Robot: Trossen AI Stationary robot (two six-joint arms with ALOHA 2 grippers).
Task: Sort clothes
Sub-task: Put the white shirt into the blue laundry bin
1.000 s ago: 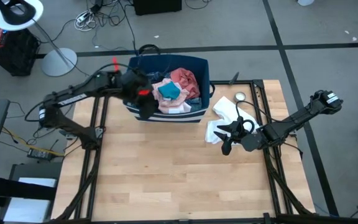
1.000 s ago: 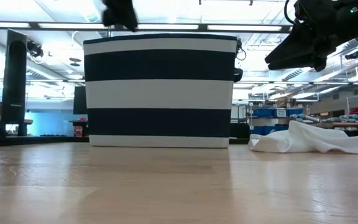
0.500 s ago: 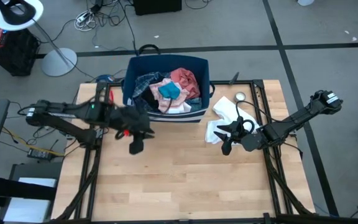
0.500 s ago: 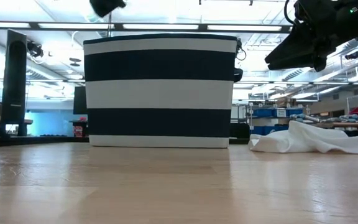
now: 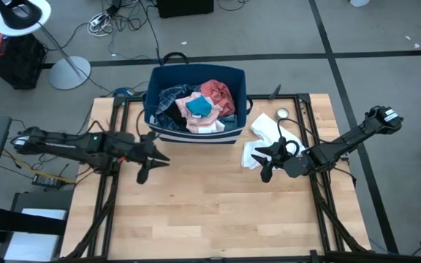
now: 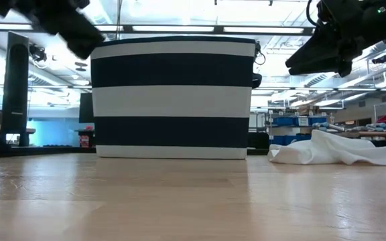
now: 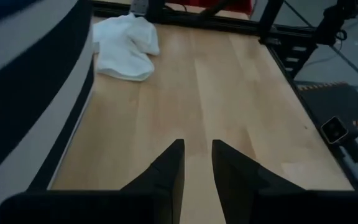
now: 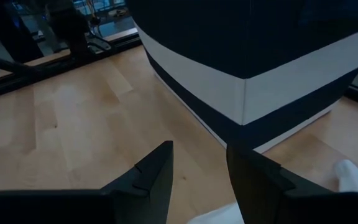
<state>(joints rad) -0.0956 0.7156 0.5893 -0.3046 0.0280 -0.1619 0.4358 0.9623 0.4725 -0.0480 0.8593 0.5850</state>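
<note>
Left gripper above bare wood at the table's left side, just in front of the bin's left corner; fingers slightly parted with a narrow gap, nothing held, nothing touched. Right gripper above the table's right side, beside the bin's right front corner, directly over the edge of a white garment; fingers parted, empty, not in contact with the cloth. Dark blue fabric bin with white stripes at the table's far edge, centred, standing between the two grippers and blocking the low view of its contents. Inside the bin, heaped together: blue plaid shirt at the left, coral-red piece at the right, teal piece on top at the centre, pale pink and white pieces beneath. White garment spread flat on the wood just right of the bin, also seen in the low view and the left wrist view. Small round metal tin near the far right corner, just beside the white garment.
</note>
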